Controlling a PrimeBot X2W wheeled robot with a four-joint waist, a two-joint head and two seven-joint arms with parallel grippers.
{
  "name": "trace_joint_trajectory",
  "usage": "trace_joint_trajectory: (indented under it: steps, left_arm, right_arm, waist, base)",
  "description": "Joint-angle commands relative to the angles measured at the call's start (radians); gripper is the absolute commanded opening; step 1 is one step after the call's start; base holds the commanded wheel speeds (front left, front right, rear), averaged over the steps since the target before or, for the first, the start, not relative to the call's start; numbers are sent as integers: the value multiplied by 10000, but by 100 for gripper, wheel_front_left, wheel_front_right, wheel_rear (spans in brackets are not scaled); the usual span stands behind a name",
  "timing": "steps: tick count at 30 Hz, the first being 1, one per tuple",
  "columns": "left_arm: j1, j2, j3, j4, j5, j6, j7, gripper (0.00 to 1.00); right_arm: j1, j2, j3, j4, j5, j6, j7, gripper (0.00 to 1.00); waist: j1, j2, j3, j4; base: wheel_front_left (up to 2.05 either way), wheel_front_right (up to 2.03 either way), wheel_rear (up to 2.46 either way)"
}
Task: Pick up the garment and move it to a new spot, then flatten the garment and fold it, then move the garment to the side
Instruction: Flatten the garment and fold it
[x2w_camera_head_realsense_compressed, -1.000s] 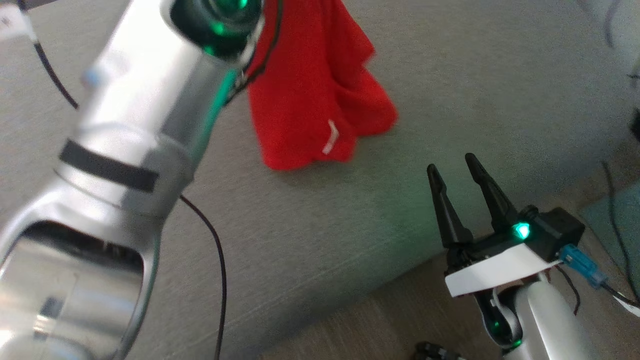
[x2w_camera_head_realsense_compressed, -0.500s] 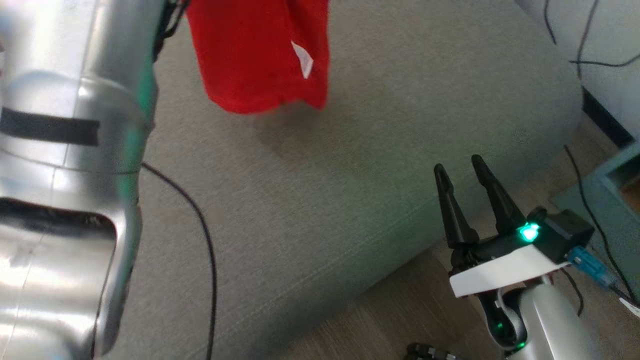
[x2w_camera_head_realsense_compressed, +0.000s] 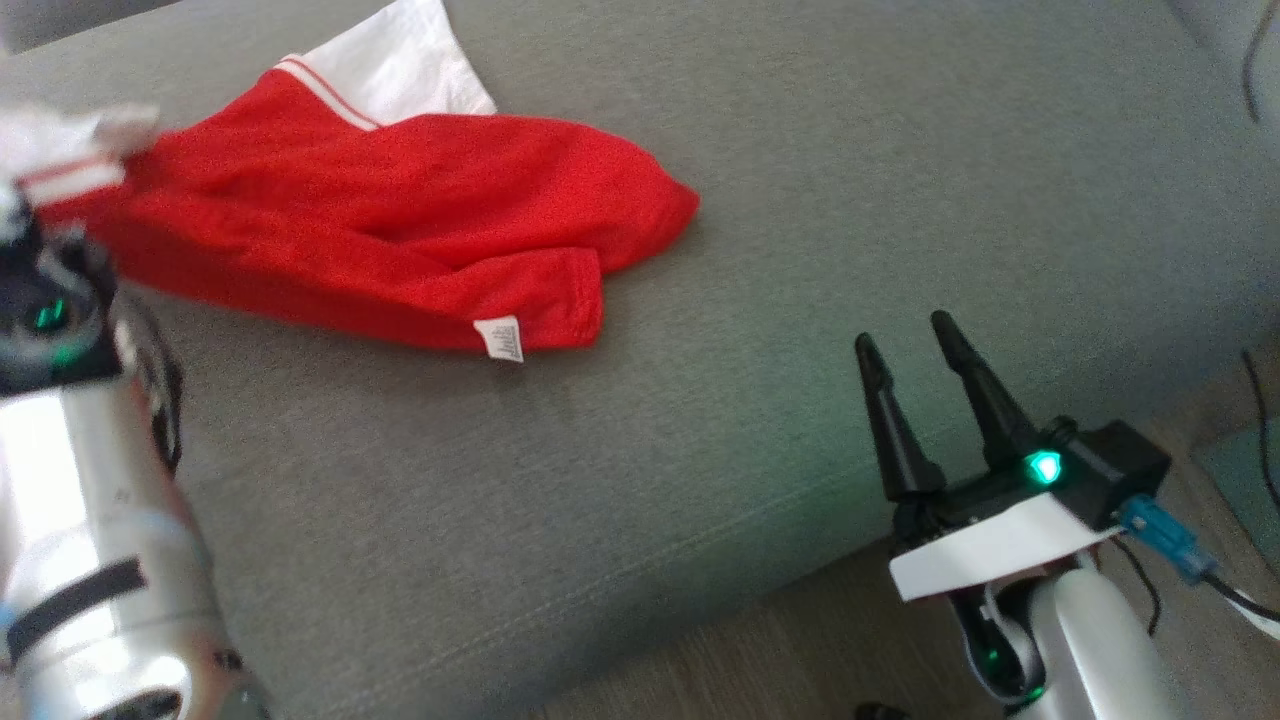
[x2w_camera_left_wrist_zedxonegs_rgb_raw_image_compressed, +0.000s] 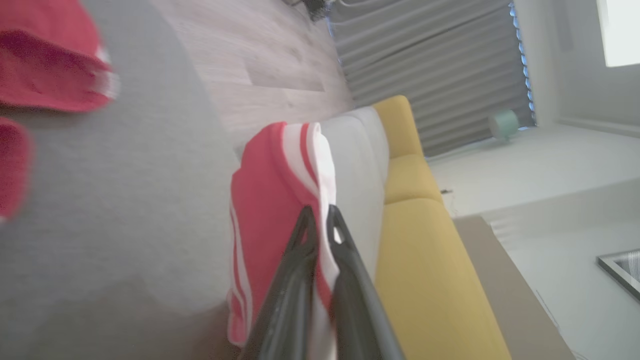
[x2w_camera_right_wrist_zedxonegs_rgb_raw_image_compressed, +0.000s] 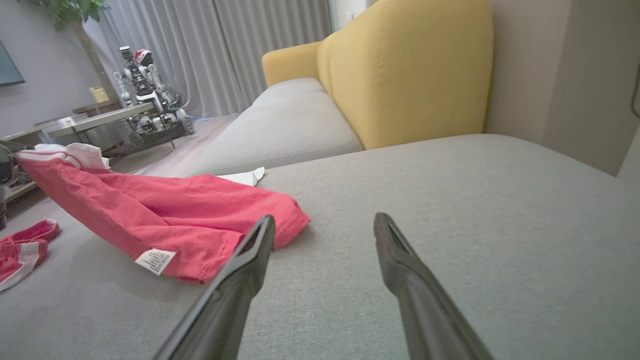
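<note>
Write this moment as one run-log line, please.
left gripper: shut on red garment, rest lying on grey sofa | right gripper: open, empty

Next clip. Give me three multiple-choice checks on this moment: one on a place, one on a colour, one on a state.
1. Where does most of the red garment lie?
A. on the grey cushion
B. on the wooden floor
C. on a yellow backrest

2. What colour is the label at its hem?
A. black
B. white
C. blue

3. How is the left gripper?
A. wide open, holding nothing
B. shut on the garment's striped edge
C. shut on a cable

Answers:
1 A: the head view shows the cloth spread over the cushion.
2 B: the tag shows white against the red.
3 B: the left wrist view shows the jaws closed on striped cloth.
</note>
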Motion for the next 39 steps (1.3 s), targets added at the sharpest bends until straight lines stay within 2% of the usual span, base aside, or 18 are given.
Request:
trace_joint_trajectory:
  steps: [1, 3, 4, 5, 6, 7, 10, 14, 18, 21, 24, 27, 32, 39]
  left_arm:
    - [-230, 275, 246, -442, 137, -167, -45, 0]
    - [201, 275, 677, -306, 254, -487, -45, 0]
    - [385, 275, 814, -279, 415, -688, -45, 29]
    - [549, 275, 851, -232, 593, -923, -45, 44]
    - [704, 275, 827, -142, 734, -1168, -45, 66]
    - [854, 275, 828, -49, 858, -1361, -45, 100]
    - [1372, 275, 584, 63, 1605, -1866, -45, 100]
    - [2246, 275, 241, -316, 2781, -2151, -45, 100]
    - [3196, 275, -218, -1273, 3544, -2508, -45, 100]
    - [4155, 275, -978, -2345, 3943, -2592, -45, 100]
    - [5201, 275, -2018, -3512, 4297, -2403, -45, 100]
    - [6217, 275, -3122, -4616, 4658, -1962, -45, 100]
    - [7145, 275, -4664, -5694, 5311, -1320, -45, 100]
    - [7559, 275, -5638, -6083, 5526, -781, -45, 100]
  right_arm:
    - [-47, -31, 258, -252, -88, -2, -65, 100]
    - [-28, -31, 380, -139, -177, -2, -65, 100]
    - [-17, -31, 492, -67, -195, -2, -65, 100]
    - [-17, -31, 610, 4, -212, -2, -65, 100]
    - [-28, -31, 736, 85, -234, -2, -65, 100]
    - [-40, -31, 850, 160, -230, -2, -65, 100]
    - [-95, -31, 1200, 410, -53, -2, -65, 100]
    - [-317, -31, 1767, 1022, 212, -2, -65, 100]
    - [-701, -31, 2100, 1902, 704, -2, -65, 100]
    - [-1074, -31, 2268, 2683, 1213, -2, -65, 100]
    - [-1457, -31, 2144, 3423, 1876, -2, -65, 100]
    - [-1793, -31, 2102, 4246, 2347, -2, -65, 100]
    - [-2319, -31, 2238, 5491, 2922, -2, -65, 100]
    - [-2759, -31, 1910, 6317, 2836, -2, -65, 100]
  waist:
    - [0, 0, 1, 296]
    - [0, 0, -51, 572]
    - [0, 0, -86, 694]
    - [0, 0, -119, 810]
    - [0, 0, -160, 908]
    - [0, 0, -208, 1006]
    - [0, 0, -330, 1284]
    - [0, 0, -505, 1704]
    - [0, 0, -692, 2285]
    - [0, 0, -831, 2801]
    - [0, 0, -981, 3369]
    - [0, 0, -1115, 3866]
    - [0, 0, -1148, 4562]
    - [0, 0, -1020, 4994]
  base:
    - [0, 0, 0]
    - [0, 0, 0]
    - [0, 0, 0]
    - [0, 0, 0]
    - [0, 0, 0]
    - [0, 0, 0]
    - [0, 0, 0]
    - [0, 0, 0]
    - [0, 0, 0]
    - [0, 0, 0]
    - [0, 0, 0]
    - [0, 0, 0]
    - [0, 0, 0]
    - [0, 0, 0]
